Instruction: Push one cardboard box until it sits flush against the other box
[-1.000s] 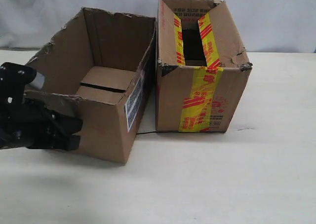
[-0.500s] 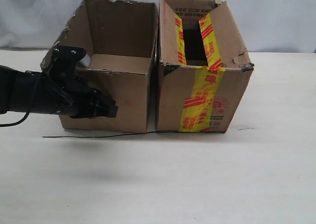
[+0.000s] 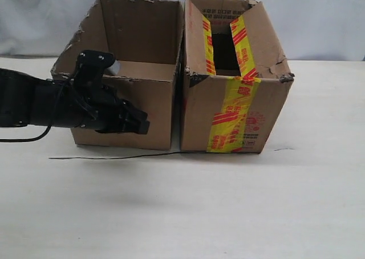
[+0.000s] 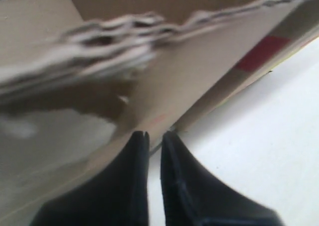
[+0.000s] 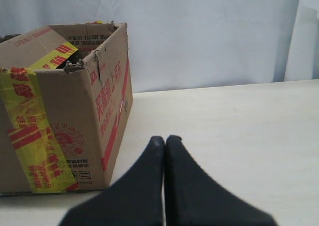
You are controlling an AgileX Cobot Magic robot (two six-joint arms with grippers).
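The plain brown cardboard box (image 3: 161, 102) with ragged top edges stands on the left, open at the top; its white sticker is hidden. Its right side stands against the taller other box (image 3: 197, 113), which carries yellow tape printed in red, with only a thin dark gap low down. My left gripper (image 3: 142, 125) lies across the plain box's front face, fingers nearly together and empty. In the left wrist view this gripper (image 4: 155, 134) points at the box's bottom edge (image 4: 199, 61). My right gripper (image 5: 165, 138) is shut, off to the side of the taped box (image 5: 75, 116).
A thin black wire (image 3: 108, 157) lies on the pale table (image 3: 199, 213) along the front of both boxes. A white backdrop (image 3: 319, 19) hangs behind. The right arm is out of the exterior view.
The plain box swung round and slid right until its side met the taped box. My left arm moved right along the box's front.
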